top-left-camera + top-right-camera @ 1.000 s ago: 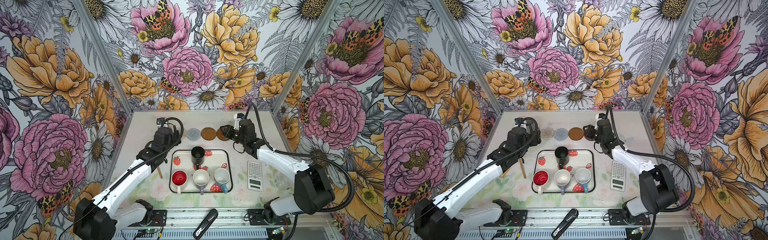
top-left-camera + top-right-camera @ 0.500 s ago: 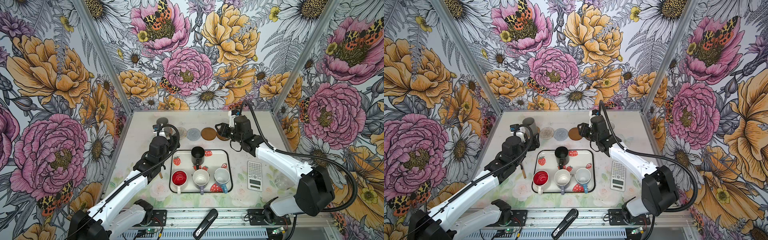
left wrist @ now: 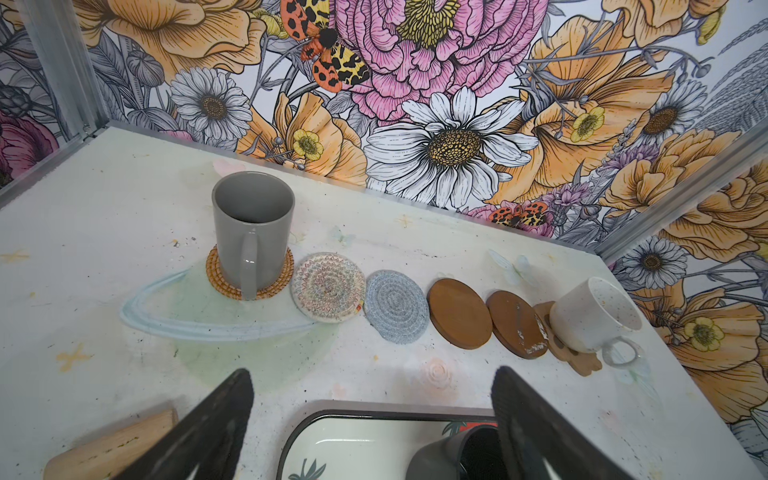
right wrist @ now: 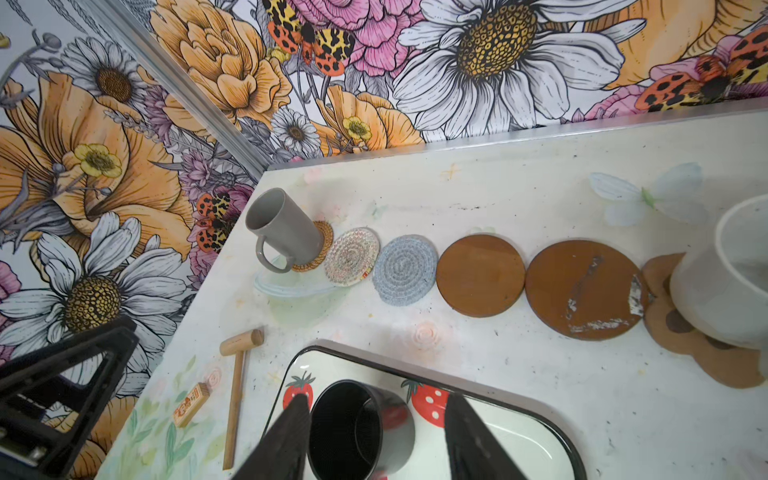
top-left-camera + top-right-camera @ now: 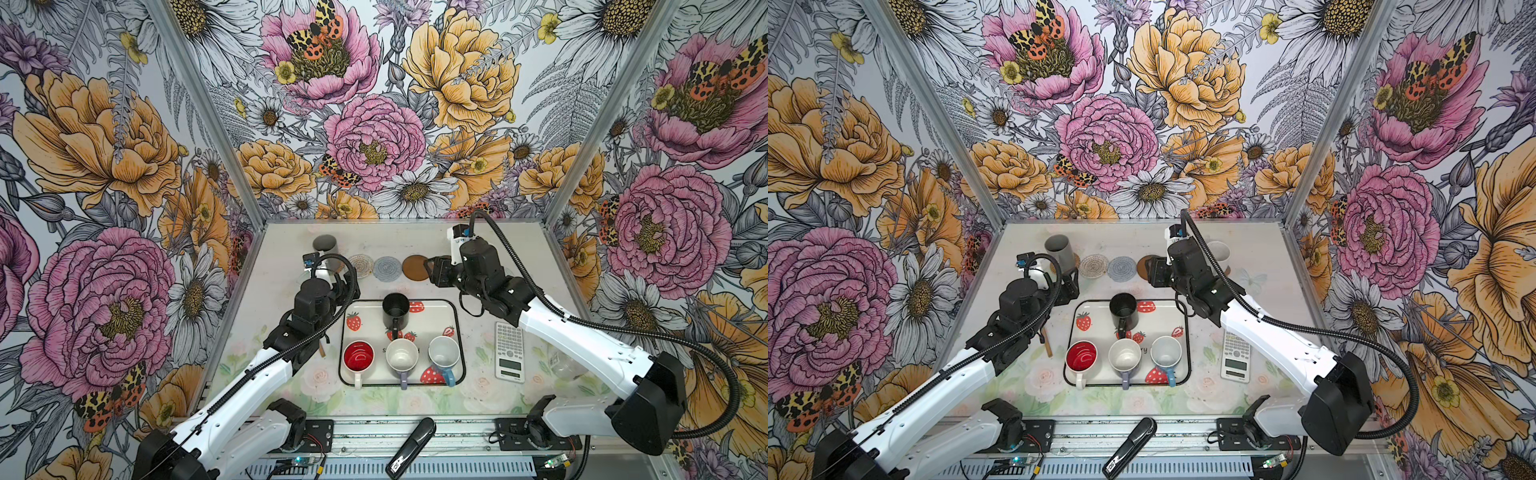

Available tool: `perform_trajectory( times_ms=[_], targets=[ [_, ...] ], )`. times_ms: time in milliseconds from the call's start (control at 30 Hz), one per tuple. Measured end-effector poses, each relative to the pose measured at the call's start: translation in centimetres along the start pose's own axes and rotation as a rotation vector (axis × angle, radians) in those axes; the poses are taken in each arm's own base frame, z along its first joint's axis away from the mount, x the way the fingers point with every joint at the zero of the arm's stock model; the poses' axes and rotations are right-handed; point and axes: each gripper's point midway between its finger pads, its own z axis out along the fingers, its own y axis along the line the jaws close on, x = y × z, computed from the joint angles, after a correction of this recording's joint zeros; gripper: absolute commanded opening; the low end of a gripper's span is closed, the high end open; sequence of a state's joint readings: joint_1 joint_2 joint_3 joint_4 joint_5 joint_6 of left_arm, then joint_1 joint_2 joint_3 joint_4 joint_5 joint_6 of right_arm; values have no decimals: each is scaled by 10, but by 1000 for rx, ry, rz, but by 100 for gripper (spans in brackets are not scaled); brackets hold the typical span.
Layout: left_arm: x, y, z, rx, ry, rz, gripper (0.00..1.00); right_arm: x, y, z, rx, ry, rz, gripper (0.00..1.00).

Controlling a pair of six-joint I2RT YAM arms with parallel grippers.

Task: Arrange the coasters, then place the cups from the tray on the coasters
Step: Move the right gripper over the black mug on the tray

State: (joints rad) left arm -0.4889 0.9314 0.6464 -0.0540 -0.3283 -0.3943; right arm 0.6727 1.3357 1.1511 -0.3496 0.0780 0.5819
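Six coasters sit in a row along the far side of the table, edge to edge or nearly so: tan rattan coaster, cream crochet coaster, grey-blue crochet coaster, plain brown disc, scuffed brown disc (white scrape marks on top), brown paw coaster

Grey mug stands upright on the rattan coaster at the left end, handle toward the left wrist camera. Speckled white mug stands on the paw coaster at the right end. The four middle coasters are bare

Strawberry tray lies centre-front and holds four mugs: black mug at the far edge, and along the near edge the red-inside mug, lavender mug and blue mug, handles pointing to the front

Left gripper hangs above the table between the grey mug and the tray's far-left corner, jaws spread wide, nothing between them. Right gripper hangs over the gap between the brown discs and the tray, jaws apart and gripping nothing. The black mug shows below between its fingers in the right wrist view, and in both top views it stands clear of the gripper

White calculator lies right of the tray, and a wooden mallet and a small wooden block lie left of it
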Motion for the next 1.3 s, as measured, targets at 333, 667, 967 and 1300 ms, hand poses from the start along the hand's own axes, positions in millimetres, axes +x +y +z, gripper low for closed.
perform_trajectory(
  times_ms=[333, 667, 967, 1300],
  targets=[
    [0, 0, 0, 2, -4, -1, 92, 37, 13, 9, 56, 106, -72, 61],
    [1, 1, -1, 1, -5, -3, 93, 93, 41, 18, 67, 247, -150, 62],
    [3, 3, -1, -1, -3, -2, 93, 120, 54, 22, 77, 289, -145, 62],
    [3, 3, -1, -2, -2, -2, 93, 141, 56, 30, 100, 337, -123, 63]
  ],
)
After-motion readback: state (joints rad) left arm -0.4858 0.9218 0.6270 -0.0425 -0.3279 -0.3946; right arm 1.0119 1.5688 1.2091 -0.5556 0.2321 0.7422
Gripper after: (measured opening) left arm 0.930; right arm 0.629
